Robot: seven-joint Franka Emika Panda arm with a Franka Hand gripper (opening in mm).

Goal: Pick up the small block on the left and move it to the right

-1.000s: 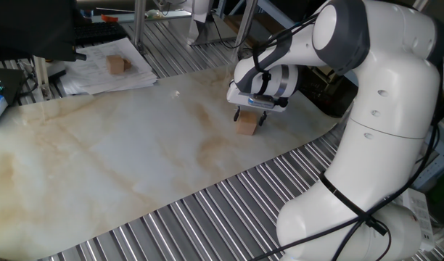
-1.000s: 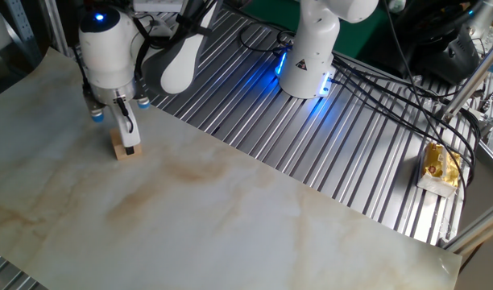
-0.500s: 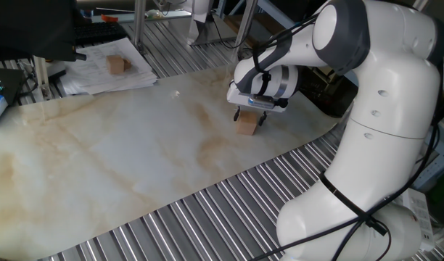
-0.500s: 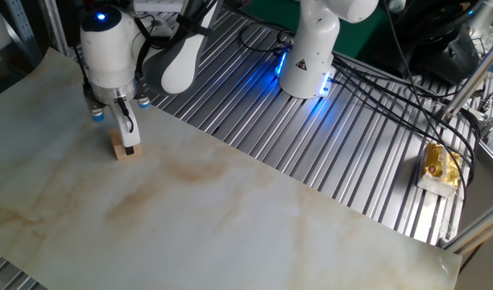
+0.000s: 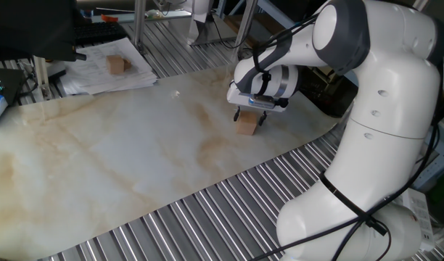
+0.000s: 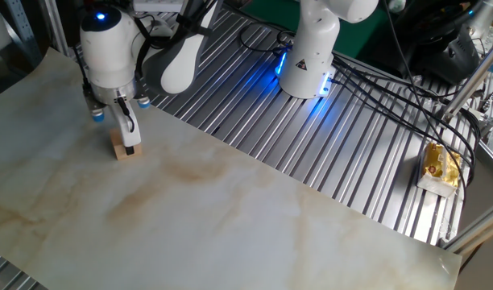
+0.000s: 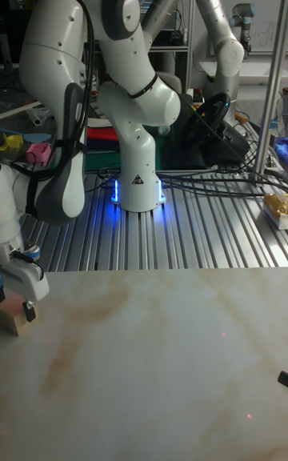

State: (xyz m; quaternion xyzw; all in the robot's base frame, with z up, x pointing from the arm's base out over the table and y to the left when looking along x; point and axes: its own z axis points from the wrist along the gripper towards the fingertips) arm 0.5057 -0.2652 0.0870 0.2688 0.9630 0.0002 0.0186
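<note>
On the marbled sheet [image 5: 120, 159], small block [image 5: 246, 127] sits upright.

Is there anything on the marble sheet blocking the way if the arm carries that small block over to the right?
Nothing visible does. The gripper straddles the small block, and the marble sheet shows only stains. The darker cube sits off the sheet on papers.

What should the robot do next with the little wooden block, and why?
Probably close the gripper on it. The end effector sits low over the small block with a finger on each side, and the block rests on the table, so it likely needs gripping before going right.
</note>
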